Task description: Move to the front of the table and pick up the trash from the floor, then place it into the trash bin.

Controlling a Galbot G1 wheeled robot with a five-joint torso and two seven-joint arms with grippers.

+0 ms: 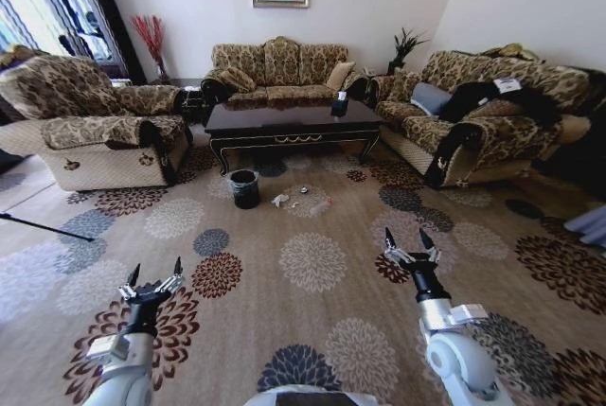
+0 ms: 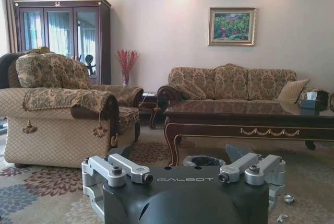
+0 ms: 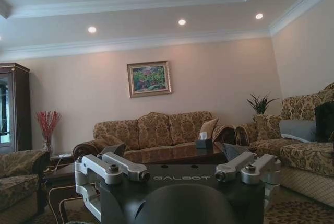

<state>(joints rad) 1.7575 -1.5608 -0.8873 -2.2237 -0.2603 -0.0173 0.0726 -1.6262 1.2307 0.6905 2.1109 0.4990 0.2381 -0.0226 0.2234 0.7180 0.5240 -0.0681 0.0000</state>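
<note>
The dark glossy table [image 1: 294,122] stands ahead, in front of the back sofa. On the patterned carpet floor [image 1: 312,264] before it lie the trash bits: a crumpled white tissue [image 1: 280,200], a small round piece [image 1: 304,190] and a pale scrap [image 1: 320,207]. The black trash bin [image 1: 244,188] stands just left of them by the table's leg. My left gripper [image 1: 155,271] and right gripper [image 1: 407,238] hover open and empty over the carpet, well short of the trash. The left wrist view shows the table [image 2: 250,117], the bin [image 2: 203,161] and a shiny piece [image 2: 288,199].
An armchair [image 1: 95,132] stands at the left, a sofa [image 1: 279,70] behind the table and another sofa [image 1: 473,122] at the right. A tissue box [image 1: 339,103] sits on the table. A thin dark rod [image 1: 47,228] lies on the floor at the left.
</note>
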